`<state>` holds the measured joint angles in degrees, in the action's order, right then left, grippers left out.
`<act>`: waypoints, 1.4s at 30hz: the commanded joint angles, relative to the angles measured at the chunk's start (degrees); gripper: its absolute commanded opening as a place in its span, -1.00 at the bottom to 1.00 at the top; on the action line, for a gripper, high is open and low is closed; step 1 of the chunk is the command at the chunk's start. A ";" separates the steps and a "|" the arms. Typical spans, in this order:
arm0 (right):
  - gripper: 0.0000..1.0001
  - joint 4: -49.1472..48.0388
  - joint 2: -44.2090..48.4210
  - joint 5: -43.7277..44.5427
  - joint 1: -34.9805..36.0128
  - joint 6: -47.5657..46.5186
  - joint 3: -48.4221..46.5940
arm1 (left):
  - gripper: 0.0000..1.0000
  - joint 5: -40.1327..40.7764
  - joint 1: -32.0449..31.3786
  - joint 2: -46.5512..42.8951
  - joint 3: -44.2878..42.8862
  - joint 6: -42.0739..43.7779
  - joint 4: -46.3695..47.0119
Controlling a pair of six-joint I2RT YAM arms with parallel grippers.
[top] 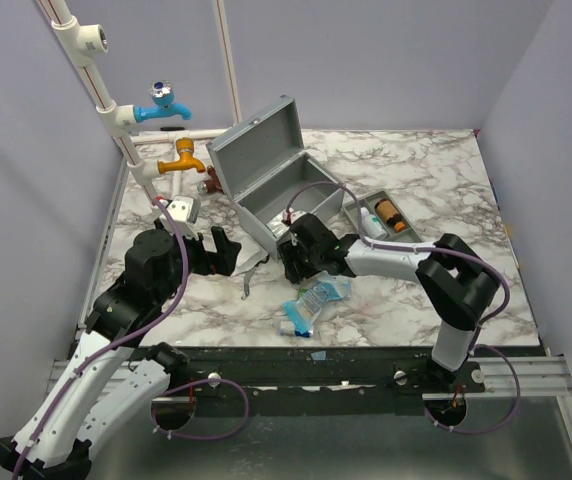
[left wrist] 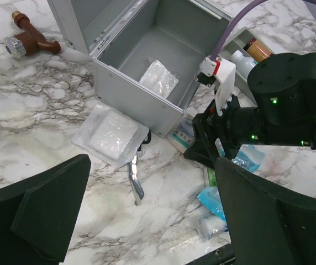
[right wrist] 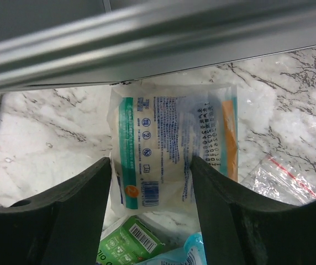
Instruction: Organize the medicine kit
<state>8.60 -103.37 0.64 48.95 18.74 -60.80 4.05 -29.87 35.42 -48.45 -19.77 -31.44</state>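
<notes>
Over the marble bench [top: 446, 170], the top camera shows the medicine kit [top: 258, 148] toward the back left, its lid open and leaning back. Its tray [top: 412, 236] is out of the box and lies on the bench just to the right, with bottles in its compartments. The left gripper [top: 222, 250] hovers left of the kit's near corner, jaws spread wide with nothing between them. The right gripper [top: 290, 268] points down just in front of that corner, beside a scatter of blue and white packets [top: 316, 300]. Scissors [top: 247, 282] lie between the two grippers.

From the left wrist, the kit's box is seen corner-on. A white packet [left wrist: 159, 77] lies on its floor. A clear-wrapped pad [left wrist: 111, 135] lies on the bench against the front wall, and the scissors' handles reach up to the pad's edge. A brown tap fitting [left wrist: 28, 43] lies on the bench left of the kit.

From the right wrist, the kit's grey wall fills the top. A printed sachet [right wrist: 169, 149], teal and orange, lies on the bench with its top edge at that wall. The dark fingers [right wrist: 64, 221] stand apart on either side of it, and the right one covers part of its orange side. Whether they touch it I cannot tell. A green carton [right wrist: 130, 240] and a clear zip bag [right wrist: 282, 176] lie nearby.
</notes>
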 commanded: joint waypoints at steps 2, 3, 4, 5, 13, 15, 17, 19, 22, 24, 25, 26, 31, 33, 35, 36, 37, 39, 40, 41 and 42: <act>0.26 1.60 -3.65 7.30 2.99 -2.25 -1.05 | 0.97 -1.33 0.54 -0.11 0.24 -0.18 1.16; 0.25 1.97 -4.20 8.10 3.36 -2.24 -1.32 | 0.97 -1.33 0.51 -0.09 0.24 -0.18 1.14; 0.23 2.40 -4.57 8.68 3.58 -2.24 -1.58 | 0.97 -1.33 0.51 -0.10 0.25 -0.18 1.17; 0.20 2.64 -4.89 9.13 3.84 -2.27 -1.74 | 0.97 -1.33 0.51 -0.11 0.23 -0.18 1.17; -0.45 2.95 -5.07 10.20 3.97 -2.08 -1.59 | 0.97 -1.68 0.69 -0.01 0.27 -0.27 1.14; -0.59 3.26 -5.17 10.26 3.96 -2.20 -1.67 | 0.97 -1.62 0.69 -0.02 0.28 -0.25 1.17; -0.75 3.36 -4.96 10.40 4.01 -2.23 -1.45 | 0.97 -1.68 0.77 -0.07 0.31 -0.27 1.12; -0.90 3.42 -4.38 10.44 3.97 -2.25 -1.18 | 0.97 -1.68 0.78 -0.03 0.20 -0.27 1.18; -0.99 4.28 -2.47 10.44 3.96 -2.36 -0.99 | 0.97 -1.68 0.85 0.00 0.28 -0.27 1.15; -0.99 5.51 -0.52 10.82 3.96 -2.55 -1.08 | 0.97 -1.77 0.86 0.00 0.28 -0.27 1.13; -0.99 6.13 0.68 10.91 3.96 -2.78 -1.12 | 0.97 -1.85 0.86 -0.04 0.28 -0.27 1.15; -0.99 6.82 1.77 11.25 3.96 -3.06 -1.16 | 0.97 -1.85 0.86 0.00 0.24 -0.27 1.12; -0.99 12.57 7.00 15.30 3.99 -4.14 -1.96 | 0.97 -1.92 1.00 -0.19 0.28 -0.36 1.21; -0.99 14.60 9.02 17.48 3.96 -4.90 -1.88 | 0.97 -2.01 0.91 -0.27 0.28 -0.36 1.14; -0.98 16.51 10.80 20.04 3.96 -5.72 -2.02 | 0.97 -2.03 1.00 -0.27 0.28 -0.44 1.21; -0.99 17.84 11.56 21.62 4.01 -6.14 -2.34 | 0.97 -2.11 0.97 -0.31 0.28 -0.45 1.25; -0.99 18.88 12.12 23.00 4.02 -6.65 -2.75 | 0.97 -2.12 1.06 -0.34 0.28 -0.51 1.23; -0.99 20.42 13.11 25.92 3.97 -7.54 -3.67 | 0.97 -2.25 1.04 -0.35 0.28 -0.62 1.34; -0.99 20.62 13.52 26.99 3.92 -8.03 -4.15 | 0.97 -2.30 1.04 -0.38 0.28 -0.62 1.31; -0.99 20.61 13.93 27.84 3.92 -8.49 -4.69 | 0.97 -2.30 1.04 -0.40 0.28 -0.70 1.34; -0.99 20.47 14.08 28.20 3.90 -8.98 -5.53 | 0.97 -2.38 1.04 -0.37 0.28 -0.71 1.34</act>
<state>25.32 -91.07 21.98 52.53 12.62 -63.00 3.01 -29.19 35.42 -48.40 -19.97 -31.38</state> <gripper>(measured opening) 0.086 0.985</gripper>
